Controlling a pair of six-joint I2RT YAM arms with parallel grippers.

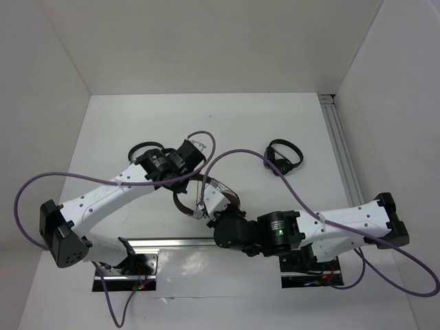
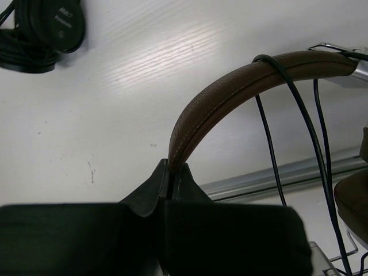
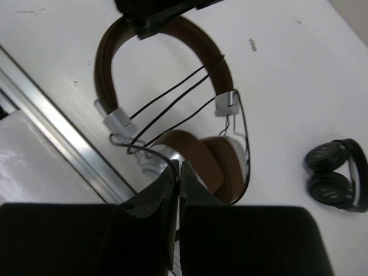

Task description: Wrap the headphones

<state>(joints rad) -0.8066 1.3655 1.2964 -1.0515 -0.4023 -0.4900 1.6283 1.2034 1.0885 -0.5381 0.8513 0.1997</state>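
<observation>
Closest to the left wrist lens, the left gripper (image 2: 171, 169) is clamped on the middle of the brown headband of the headphones (image 2: 230, 86), fingertips pressed flat against the leather. This view shows the thin black cable (image 2: 290, 98) looped over the top of the band, with several strands hanging down. The right wrist view shows what that view hides: both brown ear pads folded together, the silver yokes, and three cable strands crossing the arch. It also shows the right gripper (image 3: 179, 169) with its fingers together, only a slit between them, just beside the near cup. The cable runs toward the tips, but it cannot be determined whether it is pinched. The overhead view places the headphones between the two wrists, near the middle of the table (image 1: 137, 117), just beyond the aluminium rail (image 1: 179, 242) at the near edge. One black headset (image 1: 284, 157) lies well apart to the far right. A second black headset (image 1: 148, 151) is partly under the left arm. White walls bound three sides, and a side rail (image 1: 340, 144) runs along the right wall. Open tabletop extends toward the back wall.
</observation>
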